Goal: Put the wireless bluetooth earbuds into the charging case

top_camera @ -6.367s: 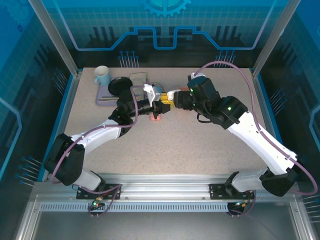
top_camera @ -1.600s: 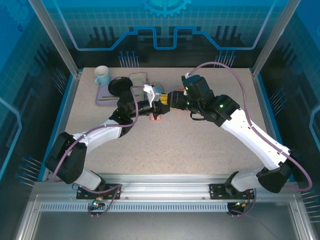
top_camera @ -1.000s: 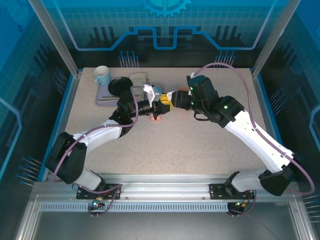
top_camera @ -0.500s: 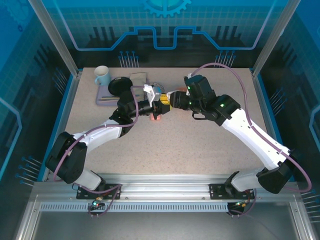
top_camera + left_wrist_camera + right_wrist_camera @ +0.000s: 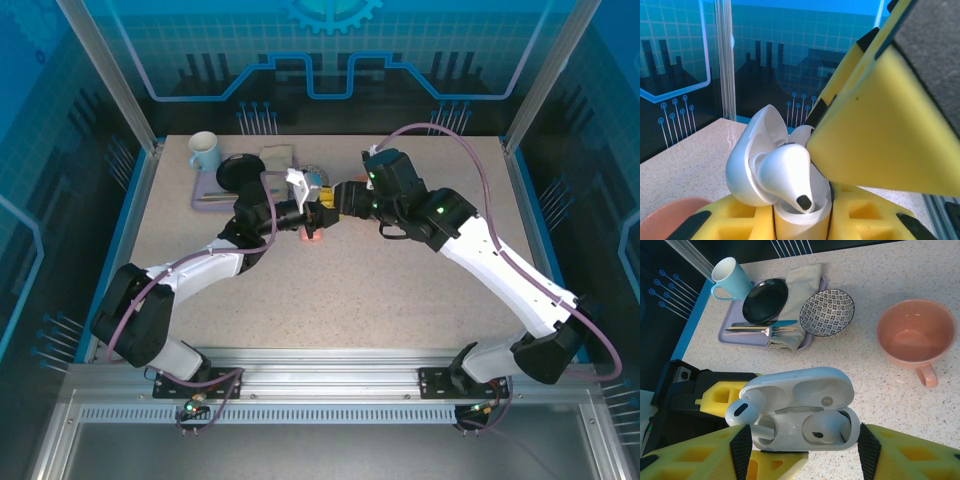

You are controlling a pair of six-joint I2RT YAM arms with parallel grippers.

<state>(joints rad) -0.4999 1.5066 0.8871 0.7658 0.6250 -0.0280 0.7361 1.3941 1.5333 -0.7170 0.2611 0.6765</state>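
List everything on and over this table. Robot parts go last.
charging case: one, white, lid open, held in the left gripper
earbuds: two, white, in the case; one seated, one sticking out of its well
salmon mug: one, salmon-pink, empty, on the table right of the bowl
bowl: one, black-and-white patterned, at the tray's right end
tray: one, lavender, far left of the table
plate: one, black, on the tray
blue mug: one, light blue, at the tray's far corner
napkin: one, grey-beige, on the tray
cutlery: several pieces, one blue-handled, on the tray
table: one, speckled beige
left gripper: yellow fingers, shut on the case
right gripper: yellow fingers, open, at the case
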